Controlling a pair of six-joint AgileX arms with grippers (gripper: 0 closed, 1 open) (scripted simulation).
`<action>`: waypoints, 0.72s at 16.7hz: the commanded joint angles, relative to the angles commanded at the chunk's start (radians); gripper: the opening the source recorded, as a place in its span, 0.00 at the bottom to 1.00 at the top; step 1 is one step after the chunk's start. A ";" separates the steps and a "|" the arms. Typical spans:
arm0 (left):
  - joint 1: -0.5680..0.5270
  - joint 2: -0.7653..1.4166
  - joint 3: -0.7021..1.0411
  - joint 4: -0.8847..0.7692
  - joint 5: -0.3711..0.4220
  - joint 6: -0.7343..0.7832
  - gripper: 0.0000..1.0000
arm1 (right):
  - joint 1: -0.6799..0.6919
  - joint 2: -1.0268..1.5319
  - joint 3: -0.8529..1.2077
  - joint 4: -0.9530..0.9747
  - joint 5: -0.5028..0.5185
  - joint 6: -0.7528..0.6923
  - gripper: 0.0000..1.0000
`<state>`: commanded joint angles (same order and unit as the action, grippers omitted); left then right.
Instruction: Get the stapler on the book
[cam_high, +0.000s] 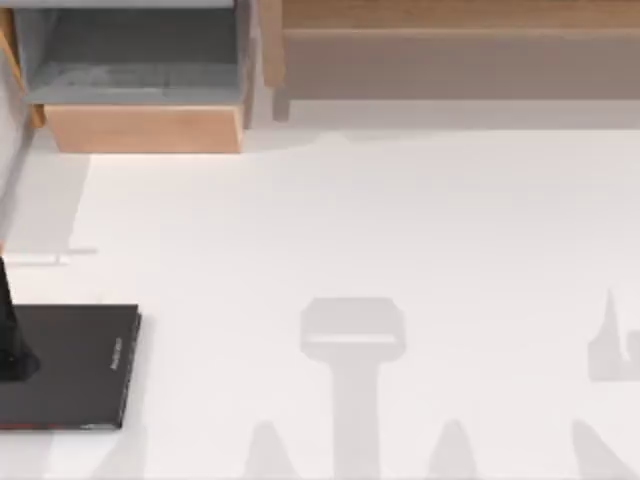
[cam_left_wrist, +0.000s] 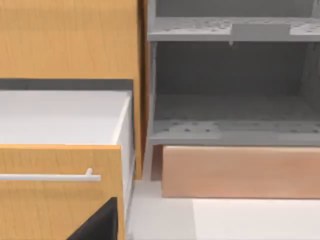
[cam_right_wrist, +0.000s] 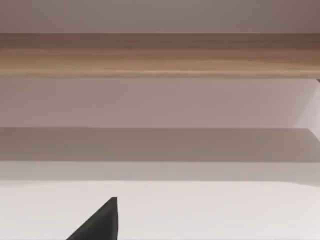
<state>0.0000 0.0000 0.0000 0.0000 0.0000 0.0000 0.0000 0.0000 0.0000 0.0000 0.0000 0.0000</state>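
1. At the table's (cam_high: 400, 220) left edge, the book (cam_high: 80, 365) is cut off by the frame. Part of the left arm (cam_high: 12, 330) is seen dark above its left portion.
2. Where the stapler lies cannot be told, so it cannot be judged whether it is carried, already placed or elsewhere.
3. Only a dark tip of the left gripper (cam_left_wrist: 100, 227) is caught by its wrist view, before a drawer (cam_left_wrist: 55, 200). Whether it is spread, pressed together or pinching anything cannot be told.
4. A release made this near the book's edge could, it is judged, let the stapler slide off onto the table. The book could also be nudged by the arm.
5. Grey shadows (cam_high: 352, 340) are cast mid-table; their sources are cut off.
6. The right gripper (cam_right_wrist: 100, 225) is likewise seen as one dark tip facing a shelf (cam_right_wrist: 160, 52); its state cannot be told.
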 joint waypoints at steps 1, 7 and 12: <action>0.000 0.000 0.000 0.000 0.000 0.000 1.00 | 0.000 0.000 0.000 0.000 0.000 0.000 1.00; 0.021 0.134 0.130 -0.088 0.000 0.007 1.00 | 0.000 0.000 0.000 0.000 0.000 0.000 1.00; 0.057 0.478 0.468 -0.271 0.005 0.021 1.00 | 0.000 0.000 0.000 0.000 0.000 0.000 1.00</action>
<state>0.0571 0.4783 0.4675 -0.2707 0.0051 0.0209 0.0000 0.0000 0.0000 0.0000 0.0000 0.0000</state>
